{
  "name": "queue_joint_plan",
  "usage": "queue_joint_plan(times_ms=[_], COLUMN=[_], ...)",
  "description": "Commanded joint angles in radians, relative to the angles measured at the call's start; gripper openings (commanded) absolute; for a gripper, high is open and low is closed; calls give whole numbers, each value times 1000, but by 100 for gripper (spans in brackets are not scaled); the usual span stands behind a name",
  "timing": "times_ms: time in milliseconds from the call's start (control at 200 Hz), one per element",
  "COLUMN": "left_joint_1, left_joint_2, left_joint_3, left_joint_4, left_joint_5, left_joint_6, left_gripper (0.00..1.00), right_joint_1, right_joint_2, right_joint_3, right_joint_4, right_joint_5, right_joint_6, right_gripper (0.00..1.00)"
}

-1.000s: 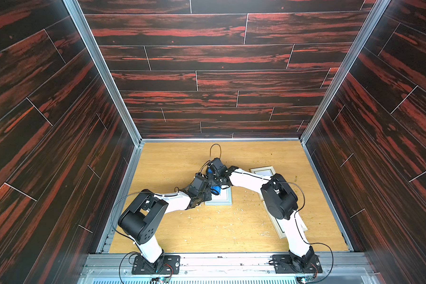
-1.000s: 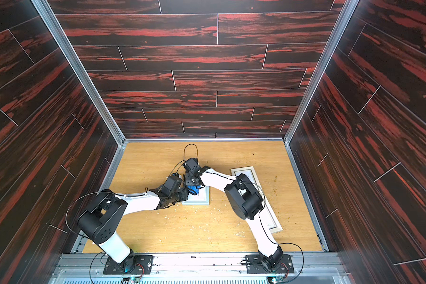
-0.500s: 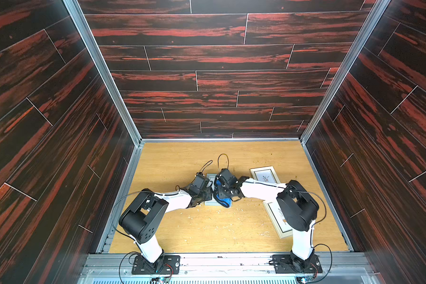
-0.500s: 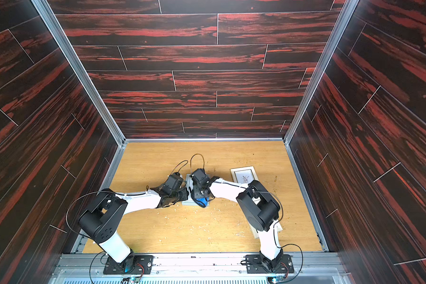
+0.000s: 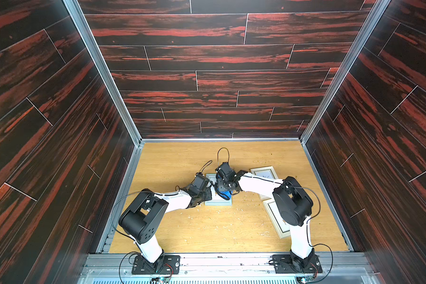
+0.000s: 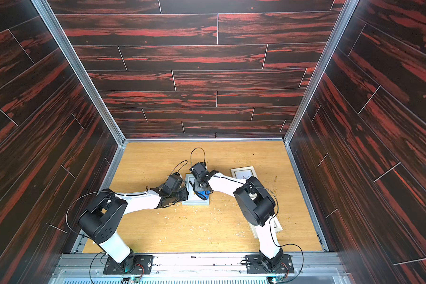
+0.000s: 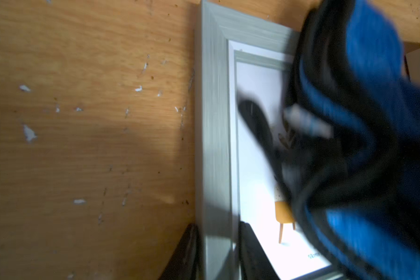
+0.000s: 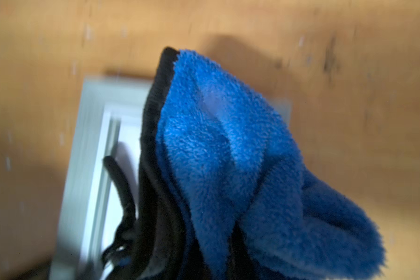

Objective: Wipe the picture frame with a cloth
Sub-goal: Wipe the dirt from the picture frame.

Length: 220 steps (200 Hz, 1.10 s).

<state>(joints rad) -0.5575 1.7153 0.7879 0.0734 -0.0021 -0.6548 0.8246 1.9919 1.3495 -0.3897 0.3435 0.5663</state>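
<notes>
Blue cloth [image 8: 228, 157] in right claw [image 5: 223, 188], grey frame [image 7: 214, 121] (print [image 7: 255, 198] inside)

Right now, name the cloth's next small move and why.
Probably sweep the cloth across the glass toward the left gripper: the right gripper holds it bunched on the grey frame, the left gripper pins the frame's rail, and glass there shows uncovered.

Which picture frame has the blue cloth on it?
The grey frame in the middle: the right claw holds the cloth on it. The far cream frame and the near cream frame, off to the side, have no cloth.
</notes>
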Motion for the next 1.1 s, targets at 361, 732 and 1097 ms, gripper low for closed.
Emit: queue_joint_plan(times_ms=[361,732,1097], left_joint_1=[10,10,11], left_joint_2=[99,102,93], left_joint_3=[-47,-43,-50], left_joint_4=[-244,-261,-247], left_joint_5=[1,26,26], left_joint_6=[-40,-50,-56], left_gripper=[23,23,23], right_joint_1=[-47,31,24], right_joint_2=[40,-26,-80], right_joint_3=[89,6,-75], right_joint_4=[-162,-186,-89], right_joint_5=[-18,-105,-215], right_joint_6=[17,83,86], right_gripper=[0,0,0])
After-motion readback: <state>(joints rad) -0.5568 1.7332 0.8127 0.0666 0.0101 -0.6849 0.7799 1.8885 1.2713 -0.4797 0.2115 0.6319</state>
